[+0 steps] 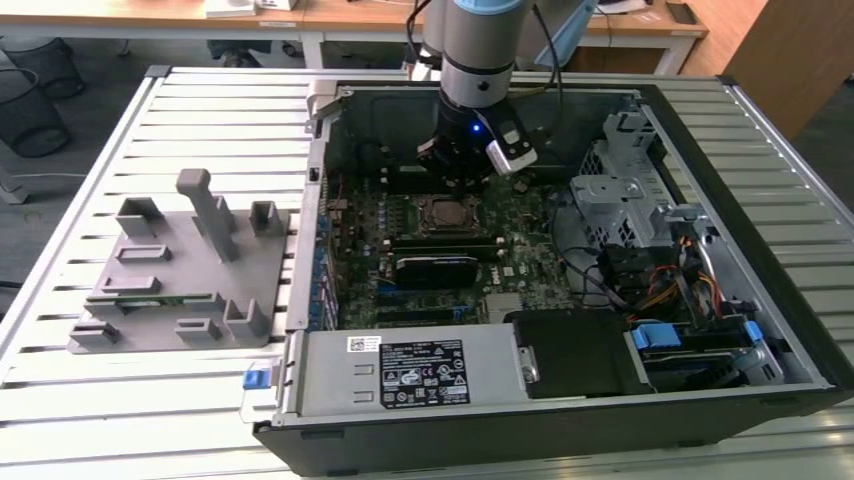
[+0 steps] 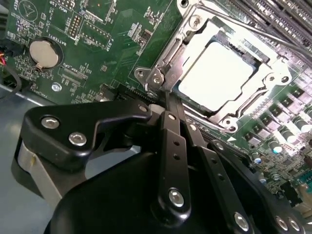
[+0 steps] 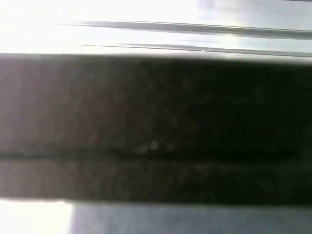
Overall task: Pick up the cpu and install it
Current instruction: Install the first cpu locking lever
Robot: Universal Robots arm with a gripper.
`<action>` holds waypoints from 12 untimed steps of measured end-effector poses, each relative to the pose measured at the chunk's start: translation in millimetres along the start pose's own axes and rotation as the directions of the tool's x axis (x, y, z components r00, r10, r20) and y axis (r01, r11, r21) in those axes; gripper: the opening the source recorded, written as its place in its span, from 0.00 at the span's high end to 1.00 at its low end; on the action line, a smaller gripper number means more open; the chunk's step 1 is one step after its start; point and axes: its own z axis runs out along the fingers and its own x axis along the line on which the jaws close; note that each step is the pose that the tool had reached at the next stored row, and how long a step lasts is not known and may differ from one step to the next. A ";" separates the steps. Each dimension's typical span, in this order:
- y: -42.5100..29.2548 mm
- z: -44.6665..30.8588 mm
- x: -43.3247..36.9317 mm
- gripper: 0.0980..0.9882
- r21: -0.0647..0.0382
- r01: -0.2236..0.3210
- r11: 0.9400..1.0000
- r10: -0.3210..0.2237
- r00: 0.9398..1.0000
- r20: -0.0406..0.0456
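The cpu lies flat inside the motherboard socket, its silvery-white top bright under the light, with the metal frame around it. In the second wrist view my gripper has its black fingers drawn together, the tips at the socket's corner beside the cpu, holding nothing. In the exterior view the gripper hangs just behind the socket, low over the motherboard inside the open computer case.
A grey plastic fixture block stands on the slatted table at the exterior view's left. Around the board inside the case are a power supply, a drive cage and cables. A coin battery sits on the board.
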 end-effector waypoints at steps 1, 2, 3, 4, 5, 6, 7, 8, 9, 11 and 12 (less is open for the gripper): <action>-0.1 -0.3 0.1 0.99 -0.002 0.000 1.000 0.000 1.000 0.000; -0.5 -0.7 0.3 0.99 -0.007 0.000 1.000 0.000 1.000 0.000; -0.6 -1.3 0.4 0.99 -0.010 0.000 1.000 0.000 1.000 -0.001; 0.2 -2.6 0.0 0.99 -0.014 0.000 1.000 0.000 1.000 0.000; 1.1 -5.0 -0.4 0.99 -0.018 0.000 1.000 0.000 1.000 0.002; 1.3 -9.6 -0.4 0.99 -0.017 0.000 1.000 0.000 1.000 0.001; 1.4 -14.2 -0.4 0.99 -0.016 0.000 1.000 0.000 1.000 0.001; 1.5 -17.3 -0.4 0.99 -0.016 0.000 1.000 0.000 1.000 0.001; 1.5 -17.8 -0.4 0.99 -0.016 0.000 1.000 0.000 1.000 0.001; -0.1 -17.9 -0.4 0.99 -0.016 0.000 1.000 0.000 1.000 0.001; -0.5 -17.9 -0.4 0.99 -0.016 0.000 1.000 0.000 1.000 0.001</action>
